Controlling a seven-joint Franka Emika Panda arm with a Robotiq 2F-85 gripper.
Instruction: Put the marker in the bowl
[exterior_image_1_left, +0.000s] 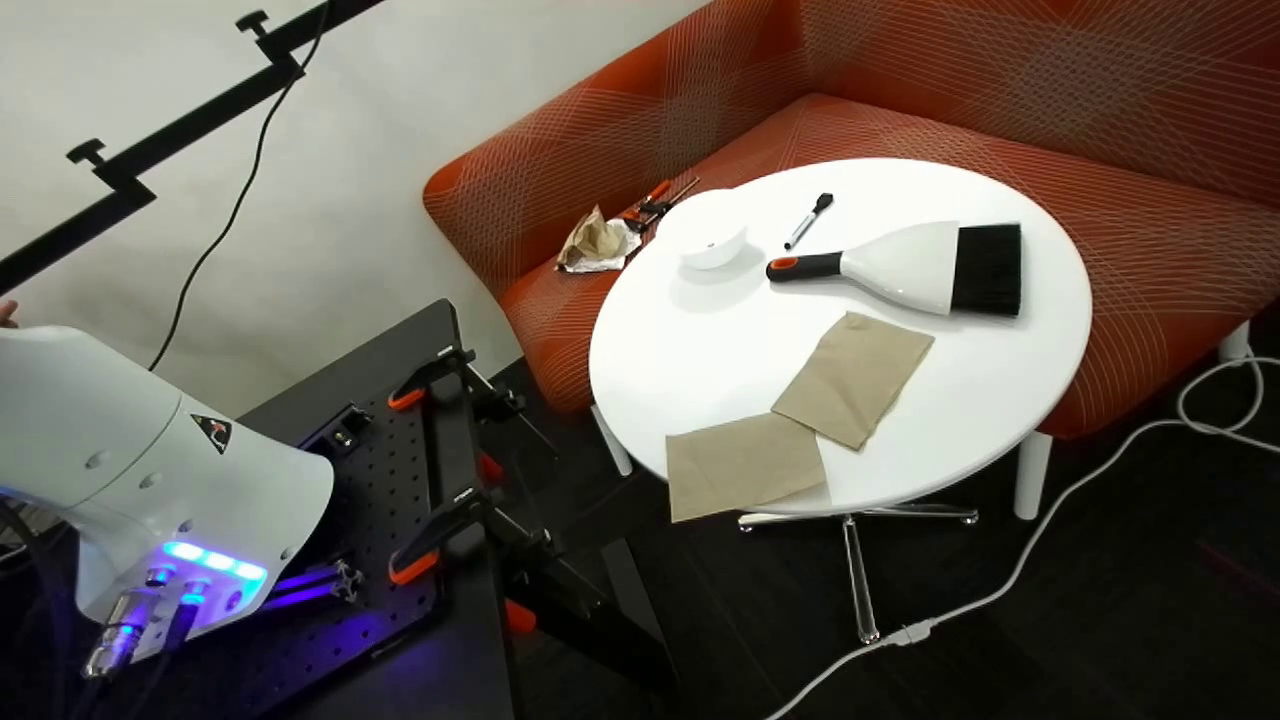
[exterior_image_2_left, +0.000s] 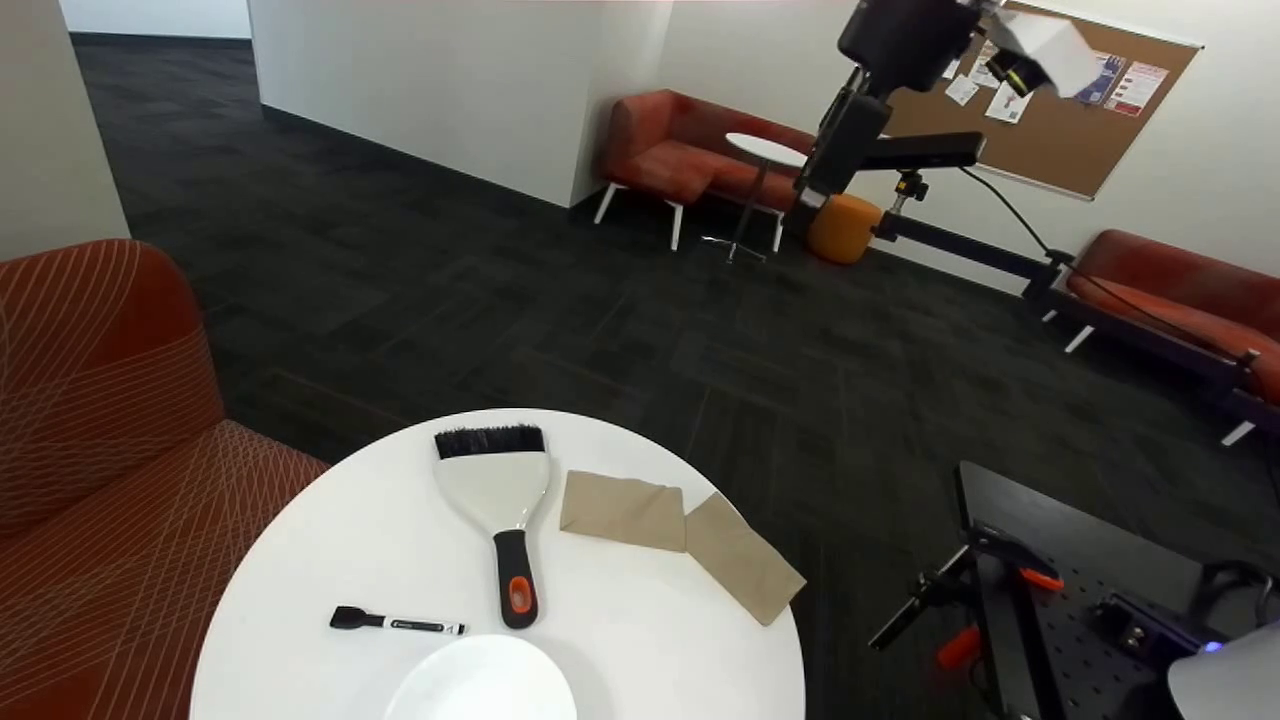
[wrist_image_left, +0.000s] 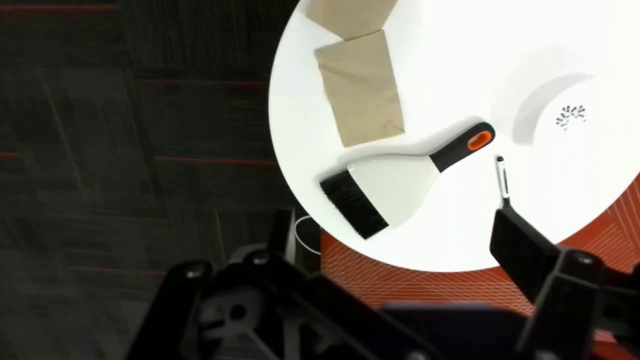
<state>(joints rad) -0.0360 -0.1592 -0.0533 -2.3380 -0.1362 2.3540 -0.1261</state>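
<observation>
The marker (exterior_image_1_left: 808, 222) is a slim dark and white pen with a wide black cap end, lying on the round white table (exterior_image_1_left: 650, 370). It also lies there in an exterior view (exterior_image_2_left: 400, 622). In the wrist view the marker (wrist_image_left: 503, 181) has its cap end hidden behind a finger. The white bowl (exterior_image_1_left: 714, 256) stands upright beside the marker; it also shows in an exterior view (exterior_image_2_left: 485, 690), cut off below, and overexposed in the wrist view (wrist_image_left: 571, 118). My gripper (wrist_image_left: 400, 240) is wide open and empty, well above the table. It shows dark in an exterior view (exterior_image_2_left: 835, 150).
A wide black brush with a white body (exterior_image_1_left: 910, 265) lies near the marker and bowl. Two tan cloths (exterior_image_1_left: 855, 380) lie at the table edge. A red sofa (exterior_image_1_left: 1000, 120) borders the table. Crumpled paper and tools (exterior_image_1_left: 600, 240) lie on the sofa.
</observation>
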